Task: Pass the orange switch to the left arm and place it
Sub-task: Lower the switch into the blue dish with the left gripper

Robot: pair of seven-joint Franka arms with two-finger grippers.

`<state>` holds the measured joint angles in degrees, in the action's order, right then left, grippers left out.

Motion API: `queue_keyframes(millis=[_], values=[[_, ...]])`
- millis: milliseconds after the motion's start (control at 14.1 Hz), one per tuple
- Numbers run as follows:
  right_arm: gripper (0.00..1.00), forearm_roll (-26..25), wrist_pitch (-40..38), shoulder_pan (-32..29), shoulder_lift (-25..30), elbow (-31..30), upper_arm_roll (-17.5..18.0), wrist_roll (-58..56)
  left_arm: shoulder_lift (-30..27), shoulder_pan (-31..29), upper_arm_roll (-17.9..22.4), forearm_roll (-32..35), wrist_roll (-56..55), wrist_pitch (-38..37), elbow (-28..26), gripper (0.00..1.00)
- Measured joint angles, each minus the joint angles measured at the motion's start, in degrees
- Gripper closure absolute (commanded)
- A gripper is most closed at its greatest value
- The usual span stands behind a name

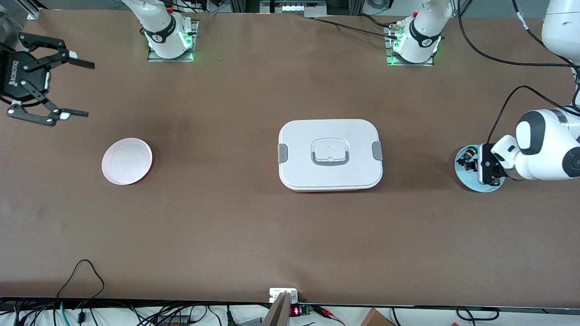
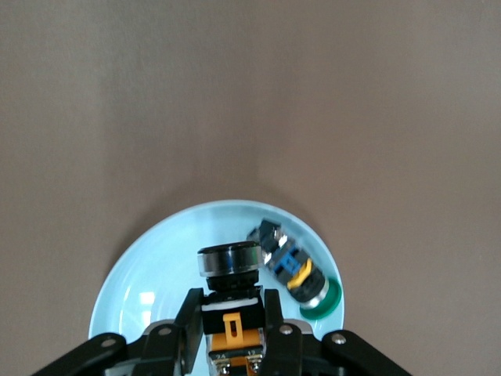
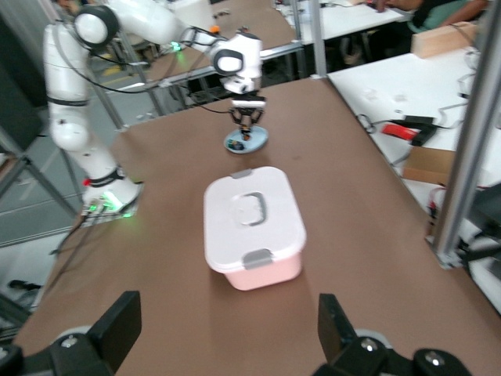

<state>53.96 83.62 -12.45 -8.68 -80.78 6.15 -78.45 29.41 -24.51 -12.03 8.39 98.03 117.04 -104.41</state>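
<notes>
The orange switch (image 2: 229, 270), black with an orange body, stands between the fingers of my left gripper (image 2: 229, 304), which is shut on it over the pale blue plate (image 2: 141, 294). Whether the switch still touches the plate I cannot tell. In the front view the left gripper (image 1: 473, 164) is low over that plate (image 1: 476, 184) at the left arm's end of the table. My right gripper (image 1: 81, 89) hangs open and holds nothing at the right arm's end, its fingers (image 3: 117, 323) spread wide. The white box (image 1: 330, 136) stands mid-table between the arms.
A second small switch (image 2: 296, 270) with a green cap lies on its side on the blue plate beside the held one. An empty pink plate (image 1: 127, 161) sits toward the right arm's end. Cables run along the table's edge nearest the front camera.
</notes>
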Motion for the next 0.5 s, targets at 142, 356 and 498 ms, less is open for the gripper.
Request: queue_keyframes(millis=[142,356,498], values=[[0.00,-4.4,1.8,0.0,0.2,-1.8,-0.2,-0.1,0.7,-0.9,0.0,0.6,1.9,1.5,0.0,0.88],[0.00,-16.0,1.9,0.0,1.6,-2.2,-0.3,1.2,2.8,-2.2,0.0,1.9,3.3,3.9,0.0,0.86],[0.00,-22.0,1.9,0.0,3.4,-2.4,-0.3,5.7,3.5,-2.6,0.0,1.9,3.6,5.1,0.1,0.72]])
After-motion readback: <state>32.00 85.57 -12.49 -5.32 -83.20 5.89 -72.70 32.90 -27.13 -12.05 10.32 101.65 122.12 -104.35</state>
